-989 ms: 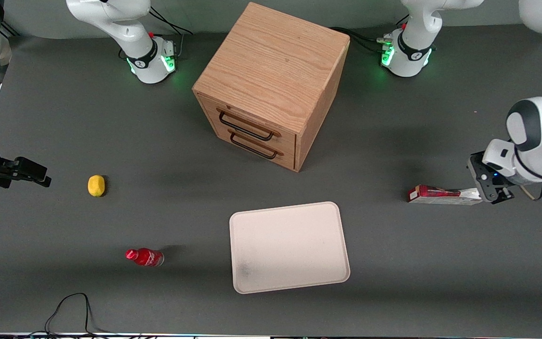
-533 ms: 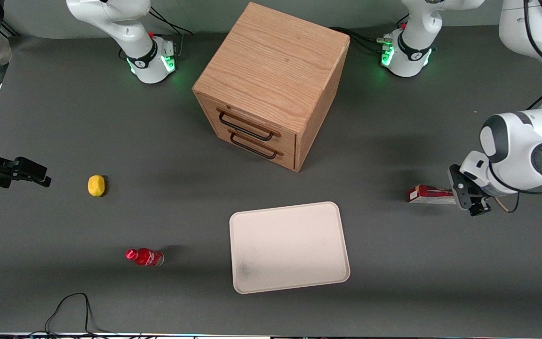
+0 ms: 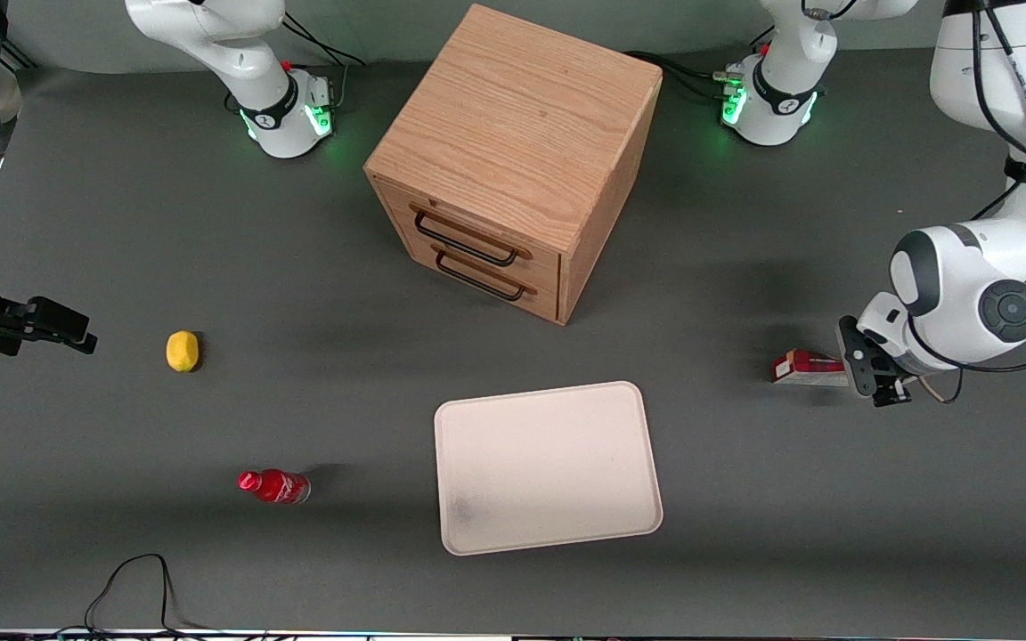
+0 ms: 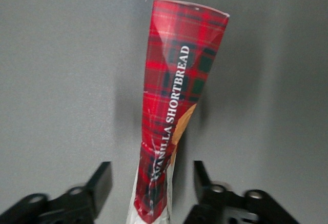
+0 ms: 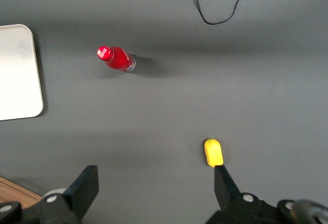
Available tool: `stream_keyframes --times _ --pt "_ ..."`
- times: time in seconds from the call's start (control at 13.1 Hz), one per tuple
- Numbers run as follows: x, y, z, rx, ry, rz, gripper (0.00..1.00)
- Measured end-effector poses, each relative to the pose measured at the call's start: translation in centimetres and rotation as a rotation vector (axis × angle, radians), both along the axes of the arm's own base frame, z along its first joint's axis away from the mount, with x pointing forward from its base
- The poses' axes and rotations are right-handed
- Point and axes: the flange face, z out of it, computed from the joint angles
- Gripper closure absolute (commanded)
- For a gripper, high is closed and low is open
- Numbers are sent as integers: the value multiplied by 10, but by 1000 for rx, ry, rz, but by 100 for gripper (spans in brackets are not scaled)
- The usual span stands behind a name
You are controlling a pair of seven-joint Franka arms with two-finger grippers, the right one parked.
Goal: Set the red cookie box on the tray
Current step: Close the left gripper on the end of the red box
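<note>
At the parked arm's end of the desk point(image 3: 745, 534): small yellow fruit-like item point(image 3: 182, 351), sitting alone. Nearer the front camera than that, and further in toward the middle: small red bottle point(image 3: 274, 486), lying on its side.

Mid-desk, far from the camera: wooden drawer cabinet point(image 3: 513, 151), two dark handles on its front, both drawers look closed. In front of it and nearer the camera: tray point(image 3: 547, 467), flat on the desk with nothing on it.

Toward my working arm's end: red cookie box point(image 3: 805, 367), lying flat on the desk, well apart from the tray and a little farther from the camera than the tray. Not on the tray yet. Long axis runs along the desk toward my arm's end. In the front view only its tray-side end shows; the rest is under my wrist.

My pincer point(image 3: 874, 374) is low over the box's other end. Wrist view: pincer point(image 4: 151, 170) is spread wide and straddles the tartan carton point(image 4: 177, 106), one of the fingers point(image 4: 100, 183) on each side, with a visible gap between each finger and the box. No grip, no contact that I can see.
</note>
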Motion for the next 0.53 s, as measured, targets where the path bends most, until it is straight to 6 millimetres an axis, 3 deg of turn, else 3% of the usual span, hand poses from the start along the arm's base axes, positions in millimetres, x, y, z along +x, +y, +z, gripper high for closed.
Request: stream_keyframes --times 0.53 --pt "2 0 3 -4 -7 -6 100"
